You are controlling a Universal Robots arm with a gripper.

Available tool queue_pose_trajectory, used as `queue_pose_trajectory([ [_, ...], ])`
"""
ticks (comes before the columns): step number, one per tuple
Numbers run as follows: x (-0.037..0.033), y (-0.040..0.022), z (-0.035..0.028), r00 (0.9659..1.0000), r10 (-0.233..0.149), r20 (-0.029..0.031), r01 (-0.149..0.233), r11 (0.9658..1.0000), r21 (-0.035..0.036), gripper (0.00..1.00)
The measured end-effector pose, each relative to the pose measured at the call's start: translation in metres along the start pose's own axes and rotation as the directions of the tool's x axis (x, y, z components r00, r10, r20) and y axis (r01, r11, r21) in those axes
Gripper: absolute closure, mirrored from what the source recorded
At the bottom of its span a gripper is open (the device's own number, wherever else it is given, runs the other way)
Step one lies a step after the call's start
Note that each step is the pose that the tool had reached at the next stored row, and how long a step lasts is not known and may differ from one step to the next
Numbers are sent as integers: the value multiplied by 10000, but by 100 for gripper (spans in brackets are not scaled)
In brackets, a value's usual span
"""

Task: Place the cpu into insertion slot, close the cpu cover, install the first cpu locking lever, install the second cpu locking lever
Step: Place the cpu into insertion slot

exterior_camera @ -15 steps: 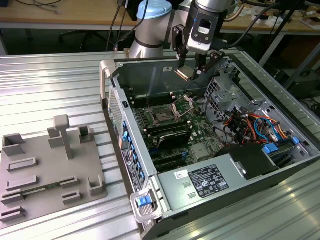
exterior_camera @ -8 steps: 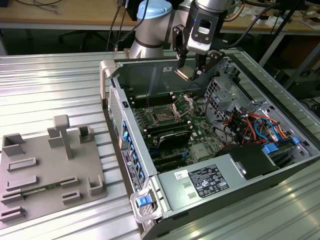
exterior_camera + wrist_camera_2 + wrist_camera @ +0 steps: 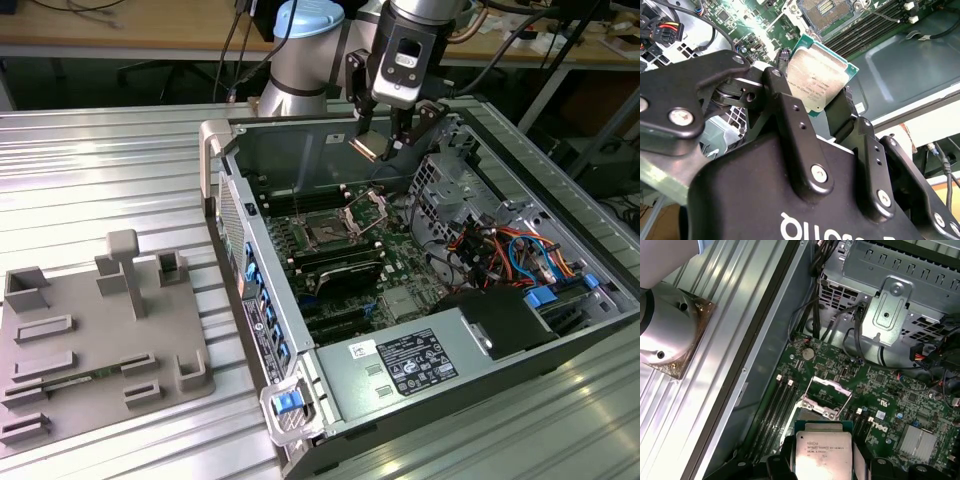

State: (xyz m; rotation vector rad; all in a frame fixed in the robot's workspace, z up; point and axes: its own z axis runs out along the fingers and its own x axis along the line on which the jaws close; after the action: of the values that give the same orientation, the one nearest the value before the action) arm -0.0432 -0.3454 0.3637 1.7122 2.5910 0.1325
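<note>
2 black fingers (image 3: 785, 100) of the gripper (image 3: 815, 95) are clamped on opposite edges of the cpu (image 3: 817, 75), so the chip is carried clear of every surface. In the exterior view it is held over the open computer case (image 3: 300, 150), above the green circuit board (image 3: 400, 270) and well apart from the insertion slot (image 3: 325, 232), which lies lower and towards the exterior view's left. The cpu cover (image 3: 367, 208) is seen raised on its hinge beside the slot, leaving the socket open.

Several faults can be foreseen:
- Only thin edges are pinched, so the chip could be tipped or dropped onto the board by a slip.
- If the chip is lowered off-centre or twisted about its own centre, it would likely ride on the slot's metal rim instead of seating, and the fine socket contacts could be bent.
- The upright cover could be struck by a finger or by a corner of the chip, since it stands close to the way down.

The silvery face is turned towards both wrist cameras and away from the board. No true long axis can be given, as the outline is nearly square. Whether the chip is level with the board cannot be judged.
</note>
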Motion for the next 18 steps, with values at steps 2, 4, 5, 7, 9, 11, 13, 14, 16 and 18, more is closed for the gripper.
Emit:
queue_pose_trajectory([
  [2, 0, 0, 0, 10000, 58, 5, -58, 10000, -1, 45],
  [4, 0, 0, 0, 9999, 103, 9, -103, 9999, -2, 45],
  [5, 0, 0, 0, 9999, 110, 9, -110, 9999, -2, 45],
  [7, 3, -5, 0, 9999, 119, 11, -119, 9999, -2, 45],
  [9, 7, -15, -1, 9999, 116, 10, -116, 9999, -2, 45],
  [11, 9, -22, -2, 9999, 116, 10, -116, 9999, -2, 45],
  [13, 10, -22, -2, 9999, 116, 10, -116, 9999, -2, 45],
  [14, 10, -22, -2, 9999, 116, 10, -116, 9999, -2, 45],
  [16, 10, -22, -2, 9999, 116, 10, -116, 9999, -2, 45],
  [18, 10, -22, -2, 9999, 117, 10, -117, 9999, -2, 45],
])
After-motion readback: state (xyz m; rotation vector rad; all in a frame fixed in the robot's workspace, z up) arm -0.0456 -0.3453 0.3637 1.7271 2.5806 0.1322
